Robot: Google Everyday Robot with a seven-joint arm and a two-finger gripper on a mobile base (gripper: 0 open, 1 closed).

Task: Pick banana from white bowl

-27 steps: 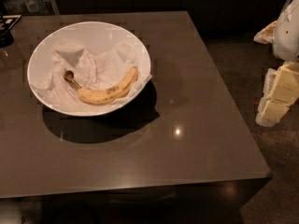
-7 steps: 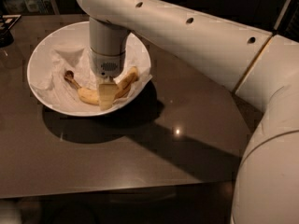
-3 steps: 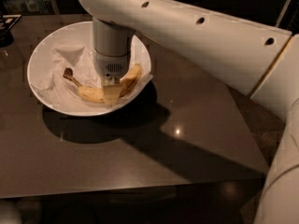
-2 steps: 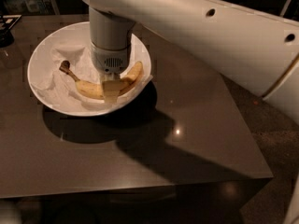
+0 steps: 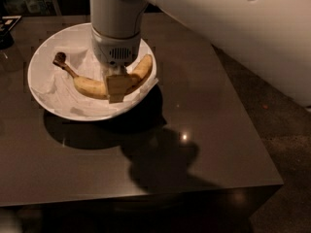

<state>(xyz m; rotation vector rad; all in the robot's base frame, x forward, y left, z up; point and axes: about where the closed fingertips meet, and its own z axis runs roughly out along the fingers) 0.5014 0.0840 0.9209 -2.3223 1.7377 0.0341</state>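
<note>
The banana [image 5: 90,87] is held up in the white bowl [image 5: 38,57], just above the crumpled paper towel [image 5: 54,85]. Its dark stem tip points to the left rim and its other end rises toward the right rim. The end effector [image 5: 118,84] stands straight down over the middle of the banana and is closed on it. One tan finger [image 5: 115,89] covers the near side of the fruit, and the other finger is hidden behind it. The bowl stands on the far left part of the dark glossy worktop [image 5: 204,130]. The thick white arm [image 5: 218,23] comes in from the upper right. A dark object [image 5: 8,25] at the far left corner carries pale marks that I cannot read.
</note>
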